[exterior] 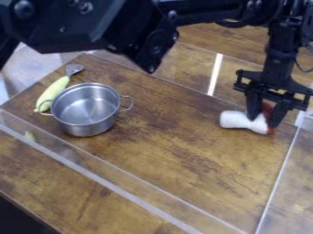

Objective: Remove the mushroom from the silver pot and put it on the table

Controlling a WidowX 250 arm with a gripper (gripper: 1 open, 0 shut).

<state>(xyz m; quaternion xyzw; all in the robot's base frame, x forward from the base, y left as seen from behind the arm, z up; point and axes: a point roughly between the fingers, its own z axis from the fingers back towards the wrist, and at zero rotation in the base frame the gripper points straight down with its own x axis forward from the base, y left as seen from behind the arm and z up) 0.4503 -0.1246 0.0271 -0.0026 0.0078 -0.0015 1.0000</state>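
The mushroom [236,119] lies on its side on the table [184,151] at the right, white stem pointing left, reddish cap under the gripper. My gripper [269,116] points straight down over the cap end, its dark fingers [250,103] spread apart on either side, open and no longer clamping it. The silver pot [86,109] stands at the left, upright and empty, well away from the gripper.
A utensil with a yellow-green handle lies against the pot's left side. Clear acrylic walls [146,196] edge the tabletop. A clear plastic stand [88,41] sits at the back left. The dark arm [110,32] fills the upper part of the view.
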